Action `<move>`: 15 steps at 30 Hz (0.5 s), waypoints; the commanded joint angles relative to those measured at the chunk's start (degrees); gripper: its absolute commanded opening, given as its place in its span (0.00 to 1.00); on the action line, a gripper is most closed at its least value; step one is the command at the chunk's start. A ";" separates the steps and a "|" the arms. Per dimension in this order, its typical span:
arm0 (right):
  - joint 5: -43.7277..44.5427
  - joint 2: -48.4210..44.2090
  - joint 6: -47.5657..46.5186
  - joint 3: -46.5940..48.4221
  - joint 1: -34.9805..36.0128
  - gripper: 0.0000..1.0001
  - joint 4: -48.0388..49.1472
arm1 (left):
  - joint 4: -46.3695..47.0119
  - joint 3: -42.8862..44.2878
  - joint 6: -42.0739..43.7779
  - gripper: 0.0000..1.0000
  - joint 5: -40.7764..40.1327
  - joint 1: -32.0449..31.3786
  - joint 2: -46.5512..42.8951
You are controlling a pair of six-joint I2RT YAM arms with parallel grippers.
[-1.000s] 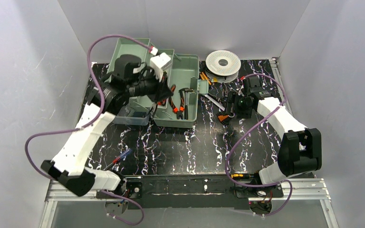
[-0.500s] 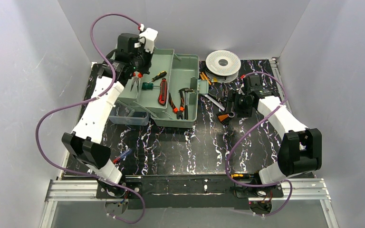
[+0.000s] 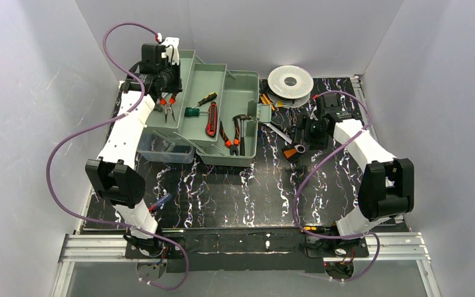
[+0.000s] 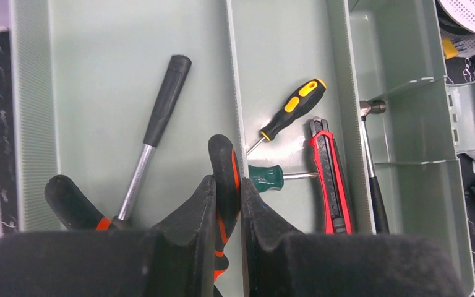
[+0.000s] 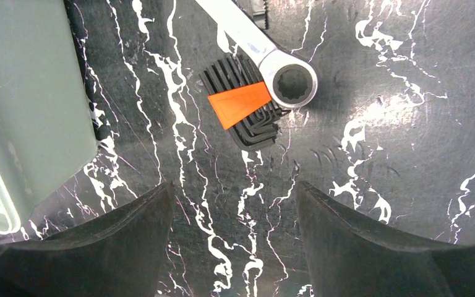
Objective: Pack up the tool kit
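The tool kit's sage-green toolbox (image 3: 247, 111) lies open at the back, trays spread out. My left gripper (image 3: 162, 99) hangs over the left tray (image 4: 93, 80), shut on one handle of the orange-handled pliers (image 4: 226, 164); their other handle (image 4: 68, 198) sticks out to the left. A black-handled tool (image 4: 161, 105) lies in that tray. The middle tray holds a yellow-black screwdriver (image 4: 292, 106), a green-handled screwdriver (image 4: 266, 177) and the red knife (image 4: 328, 173). A hammer (image 4: 371, 179) lies in the box body. My right gripper (image 5: 235, 204) stands open above bare table, right of the box.
An orange-tagged hex key set (image 5: 241, 105) and a ring spanner (image 5: 287, 80) lie just ahead of my right gripper. A white perforated spool (image 3: 290, 79) stands at the back. A clear plastic box (image 3: 168, 151) sits left of the toolbox, a loose screwdriver (image 3: 158, 203) near the front left.
My left arm has swung from over the toolbox's middle to the back left tray, carrying the pliers. The right gripper has shifted slightly and stays open.
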 commanded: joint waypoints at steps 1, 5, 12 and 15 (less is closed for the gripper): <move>-0.62 0.72 -0.61 2.72 -0.89 0.78 -0.16 | 1.31 -1.18 -5.09 0.06 3.77 1.73 -0.47; -0.81 0.98 -0.58 3.57 -1.01 0.79 -0.59 | -1.48 -0.12 -6.98 0.84 1.61 1.76 -0.02; 0.04 4.40 -0.84 10.00 -0.98 0.79 -1.60 | -6.71 4.66 -17.42 0.98 8.03 1.63 -2.47; 0.70 8.05 -0.99 14.00 -0.98 0.79 -1.76 | -7.44 3.05 -21.49 0.98 14.41 1.36 -5.12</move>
